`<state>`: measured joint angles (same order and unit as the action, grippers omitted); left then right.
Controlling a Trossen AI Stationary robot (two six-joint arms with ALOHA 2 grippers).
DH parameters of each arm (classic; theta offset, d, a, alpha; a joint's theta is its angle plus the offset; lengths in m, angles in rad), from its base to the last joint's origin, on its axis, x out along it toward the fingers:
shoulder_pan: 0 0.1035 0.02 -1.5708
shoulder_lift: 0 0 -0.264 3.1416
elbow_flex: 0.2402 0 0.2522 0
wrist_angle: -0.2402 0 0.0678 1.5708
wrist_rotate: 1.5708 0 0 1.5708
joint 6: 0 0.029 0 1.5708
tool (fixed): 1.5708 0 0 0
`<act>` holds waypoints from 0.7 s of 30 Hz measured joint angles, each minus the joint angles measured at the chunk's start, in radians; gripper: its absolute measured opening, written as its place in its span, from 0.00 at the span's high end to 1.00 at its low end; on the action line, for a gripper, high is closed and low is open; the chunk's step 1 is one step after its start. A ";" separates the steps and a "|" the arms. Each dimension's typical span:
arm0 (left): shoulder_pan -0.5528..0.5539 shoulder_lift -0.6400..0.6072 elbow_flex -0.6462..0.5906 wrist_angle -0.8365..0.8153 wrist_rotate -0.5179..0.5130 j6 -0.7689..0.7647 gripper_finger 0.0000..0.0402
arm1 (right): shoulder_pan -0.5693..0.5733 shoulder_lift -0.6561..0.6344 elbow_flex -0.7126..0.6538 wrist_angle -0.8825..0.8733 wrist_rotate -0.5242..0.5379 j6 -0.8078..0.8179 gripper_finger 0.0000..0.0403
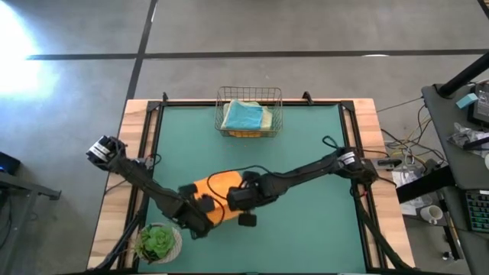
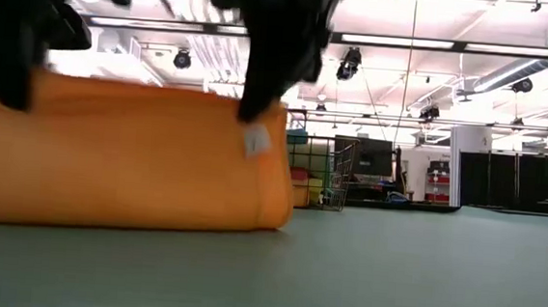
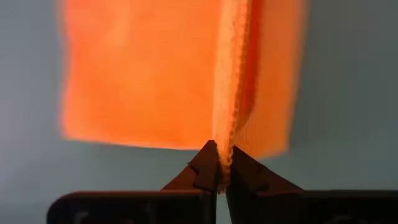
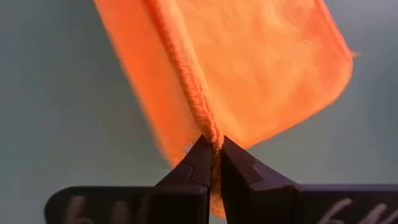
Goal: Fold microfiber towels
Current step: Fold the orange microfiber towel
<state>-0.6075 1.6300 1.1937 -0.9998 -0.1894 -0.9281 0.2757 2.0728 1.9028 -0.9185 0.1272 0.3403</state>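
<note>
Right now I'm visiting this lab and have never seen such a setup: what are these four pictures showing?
Two dark robot arms work at a table with a green mat. One camera looks straight down, one sits at table height, and one rides on each wrist. The left gripper and the right gripper are each shut on an edge of the same orange towel, lifting it so it hangs down to the mat, as the low view shows. At the far edge a wire basket holds more towels, a teal one on top. A potted plant stands near the left arm.

The orange towel (image 4: 249, 68) is soft, nubbly cloth with a fuzzy hem; the table mat (image 1: 306, 153) looks smooth and matt.
</note>
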 joint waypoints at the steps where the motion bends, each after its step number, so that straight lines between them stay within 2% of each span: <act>1: 0.009 0.000 -0.002 -0.034 -0.016 -0.009 1.00 | -0.008 0.008 -0.010 0.015 0.009 -0.002 0.98; 7: 0.067 -0.002 -0.035 -0.077 -0.026 0.026 1.00 | -0.073 0.035 -0.055 0.098 0.083 -0.045 0.98; 14: 0.158 -0.002 -0.054 -0.146 -0.053 0.053 1.00 | -0.146 0.043 -0.070 0.150 0.085 -0.061 0.98; 21: 0.230 -0.002 -0.087 -0.140 -0.055 0.082 1.00 | -0.191 0.043 -0.089 0.176 0.081 -0.078 0.98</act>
<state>-0.3776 1.6279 1.1067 -1.1403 -0.2447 -0.8460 0.0851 2.1155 1.8142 -0.7421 0.2079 0.2622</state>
